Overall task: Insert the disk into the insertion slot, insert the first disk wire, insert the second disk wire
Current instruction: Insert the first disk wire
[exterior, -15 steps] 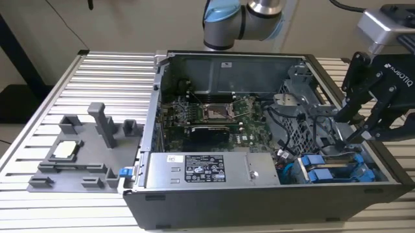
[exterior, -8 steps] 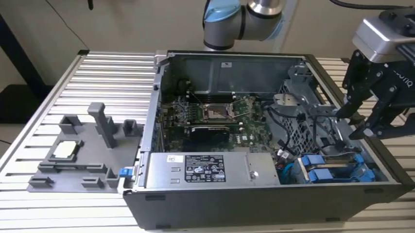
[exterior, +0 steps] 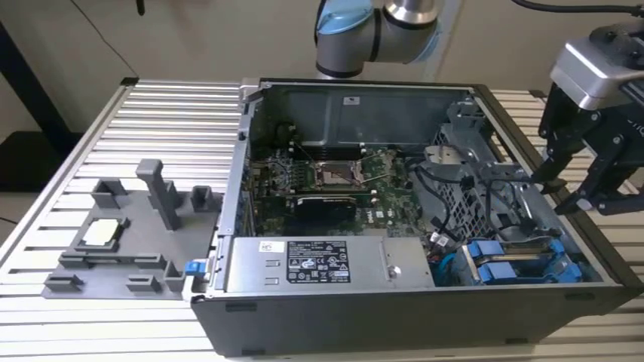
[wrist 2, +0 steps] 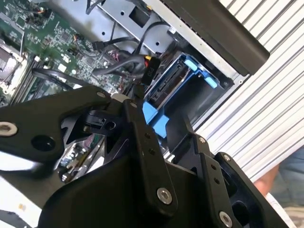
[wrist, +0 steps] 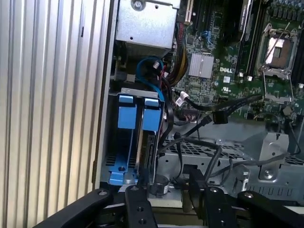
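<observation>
We are logging the gripper (exterior: pixel 568 193) hovering over the computer case (exterior: pixel 302 320) at the exterior view's right, its 2 fingers apart, gripping nothing. The disk (wrist: pixel 128 119) is sitting in the insertion slot (wrist: pixel 100 156). A black cable connector (wrist: pixel 217 117) is lying loose nearby.

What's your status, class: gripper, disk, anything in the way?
Black gripper open, empty. Blue-framed silver-grey hard drive sits in grey sheet-metal bay. Black cables loose beside it.

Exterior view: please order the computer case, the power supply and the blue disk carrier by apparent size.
Largest to smallest:
1. computer case
2. power supply
3. blue disk carrier, clearly the smallest, though it is partly hidden, so its full size is unsure.
</observation>
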